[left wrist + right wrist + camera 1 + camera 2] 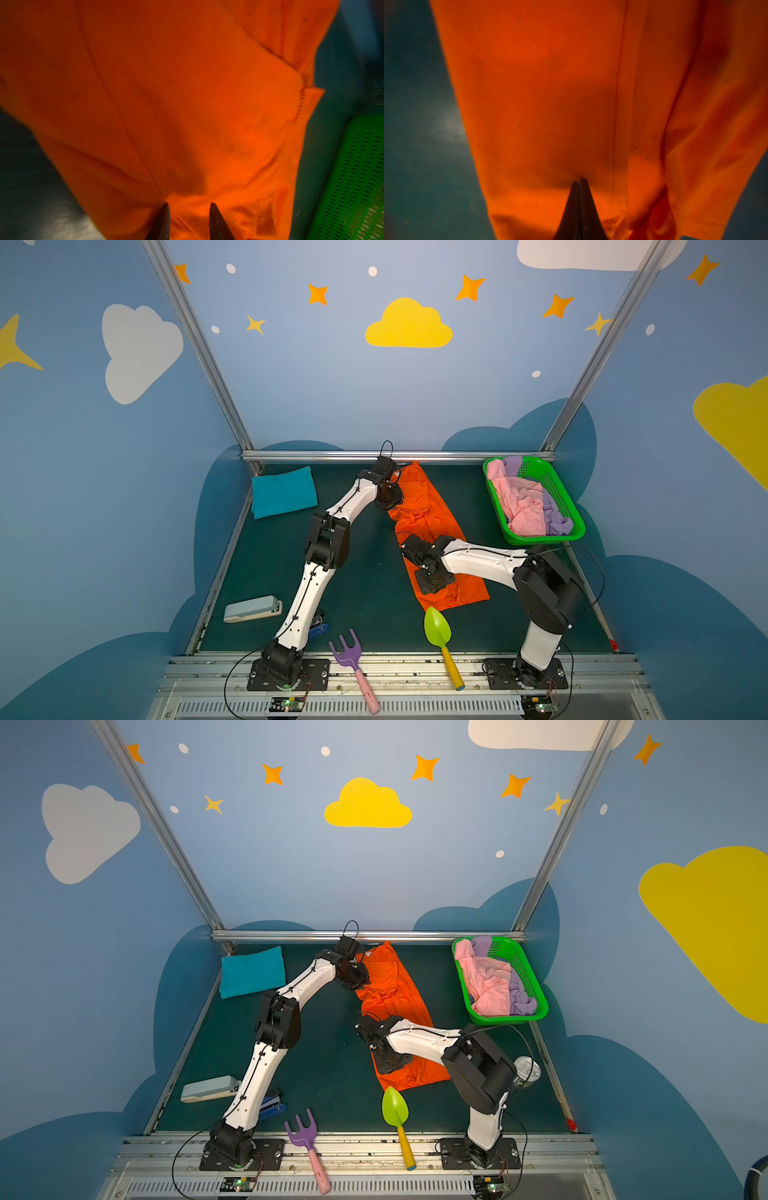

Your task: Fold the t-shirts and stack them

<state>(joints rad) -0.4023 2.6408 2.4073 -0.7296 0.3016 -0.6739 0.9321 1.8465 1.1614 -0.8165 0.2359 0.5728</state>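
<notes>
An orange t-shirt (432,506) (395,986) lies as a long folded strip up the middle of the dark green table in both top views. My left gripper (390,499) (188,204) is at its far left edge, with the two fingertips still apart and closing over the orange cloth. My right gripper (419,560) (579,179) is shut, its tips pressed down on the near half of the shirt (550,83). A folded teal t-shirt (284,491) lies at the back left. Crumpled pink (521,502) and lilac (557,518) t-shirts fill a green basket (544,538).
A grey stapler (252,608) and a blue stapler (318,630) lie front left. A purple toy rake (349,651) and a green toy shovel (437,628) lie at the front edge. A metal can (527,1071) stands behind the right arm. A metal rail (395,455) bounds the back.
</notes>
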